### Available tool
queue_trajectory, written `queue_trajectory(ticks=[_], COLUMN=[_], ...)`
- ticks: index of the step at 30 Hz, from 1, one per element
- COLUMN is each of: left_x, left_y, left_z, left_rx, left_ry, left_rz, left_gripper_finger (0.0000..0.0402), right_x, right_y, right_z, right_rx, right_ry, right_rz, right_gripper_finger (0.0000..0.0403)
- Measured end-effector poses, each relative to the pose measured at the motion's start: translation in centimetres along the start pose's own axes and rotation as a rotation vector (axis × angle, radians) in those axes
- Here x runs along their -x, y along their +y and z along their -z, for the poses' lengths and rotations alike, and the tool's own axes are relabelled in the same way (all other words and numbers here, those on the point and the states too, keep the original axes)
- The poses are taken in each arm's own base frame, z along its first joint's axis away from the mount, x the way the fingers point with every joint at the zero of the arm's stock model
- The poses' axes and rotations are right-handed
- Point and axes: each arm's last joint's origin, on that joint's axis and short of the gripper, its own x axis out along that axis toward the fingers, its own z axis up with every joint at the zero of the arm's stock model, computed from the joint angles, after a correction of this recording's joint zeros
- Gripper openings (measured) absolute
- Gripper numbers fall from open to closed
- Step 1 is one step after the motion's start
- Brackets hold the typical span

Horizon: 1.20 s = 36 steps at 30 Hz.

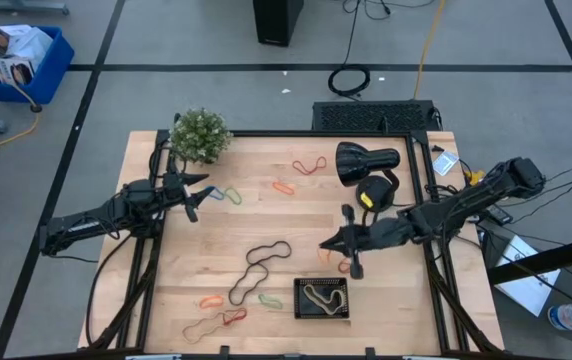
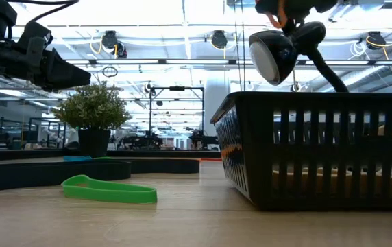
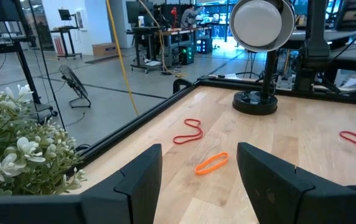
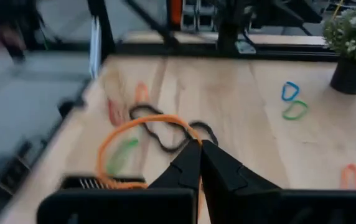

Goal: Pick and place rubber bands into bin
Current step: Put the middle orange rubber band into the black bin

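The small square black slatted plastic bin (image 2: 319,147) is cut off by the low view's right edge, its contents partly hidden behind the wall. In the right wrist view, the thin orange rubber loop (image 4: 131,140) is blurred, its lower part hidden behind the gripper body.

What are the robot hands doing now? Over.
Right end effector shut on an orange rubber band, above the table near the bin. Left end effector open, waiting by the plant. Nothing in the way.

Robotics lab, probably: open hall, taped concrete floor (image 1: 216,55), ceiling lights (image 2: 218,38), equipment racks (image 3: 159,46) behind.
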Motion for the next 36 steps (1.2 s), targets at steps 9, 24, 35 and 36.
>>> queue_trajectory(ticks=[9,24,35,36], left_x=[0.0,0.0,0.0,0.0], left_y=[0.0,0.0,0.0,0.0], left_z=[0.0,0.0,0.0,0.0], left_rx=[-0.013,-0.014,-0.014,-0.014], left_ry=[0.0,0.003,0.004,0.004], left_rz=[0.0,0.0,0.0,0.0], left_gripper_finger=[0.0216,0.0216,0.0216,0.0216], right_x=[-2.1,-5.0,-7.0,-7.2], right_y=[3.2,6.9,8.3,8.4], right_z=[-1.5,1.6,4.7,4.9], right_rx=[0.144,0.135,0.083,0.081], right_ry=[0.196,0.389,0.52,0.529], right_rz=[-0.033,-0.119,-0.14,-0.137], right_gripper_finger=[0.0,0.0,0.0,0.0])
